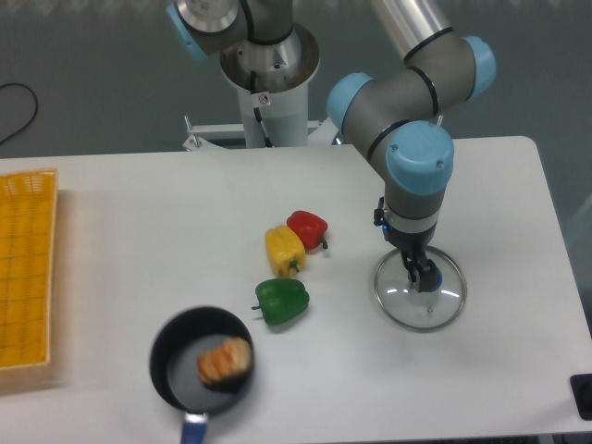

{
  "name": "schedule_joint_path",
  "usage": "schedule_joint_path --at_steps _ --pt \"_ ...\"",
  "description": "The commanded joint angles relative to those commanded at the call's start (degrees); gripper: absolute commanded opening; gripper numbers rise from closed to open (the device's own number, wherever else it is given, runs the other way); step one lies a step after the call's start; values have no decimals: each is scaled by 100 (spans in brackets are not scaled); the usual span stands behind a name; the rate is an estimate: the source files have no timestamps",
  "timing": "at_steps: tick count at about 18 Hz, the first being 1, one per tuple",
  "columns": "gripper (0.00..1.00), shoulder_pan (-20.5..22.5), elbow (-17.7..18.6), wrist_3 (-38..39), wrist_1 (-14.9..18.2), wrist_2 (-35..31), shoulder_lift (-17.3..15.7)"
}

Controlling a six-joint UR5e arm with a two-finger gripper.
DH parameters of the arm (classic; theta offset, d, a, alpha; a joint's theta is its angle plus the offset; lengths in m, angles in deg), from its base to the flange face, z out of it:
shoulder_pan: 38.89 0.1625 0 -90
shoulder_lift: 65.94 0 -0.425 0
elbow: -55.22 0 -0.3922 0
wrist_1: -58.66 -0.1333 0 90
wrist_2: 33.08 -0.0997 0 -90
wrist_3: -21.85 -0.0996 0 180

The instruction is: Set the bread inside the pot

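Note:
The bread [225, 361], a small golden-brown ridged loaf piece, lies inside the pot [176, 344], a round black saucepan with a grey inside and a short blue handle, at the front left of the table. My gripper [421, 277] is far to the right, pointing down over the round glass lid [420, 289]. Its fingers mostly hide the lid's blue knob. I cannot tell whether they are closed on the knob.
A red pepper [307, 226], a yellow pepper [284, 250] and a green pepper [281, 301] lie in a cluster at the table's middle. A yellow plastic crate [23, 268] stands at the left edge. The robot base [268, 74] is at the back.

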Motion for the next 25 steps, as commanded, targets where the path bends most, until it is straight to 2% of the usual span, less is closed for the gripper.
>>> schedule_joint_path --at_steps 8,15,19,25 --pt "100 53 18 18 -9 9 44" --pt "100 53 61 27 -342 -9 123" --pt "100 79 53 18 -483 -9 272" --pt "100 184 26 -96 -501 17 501"
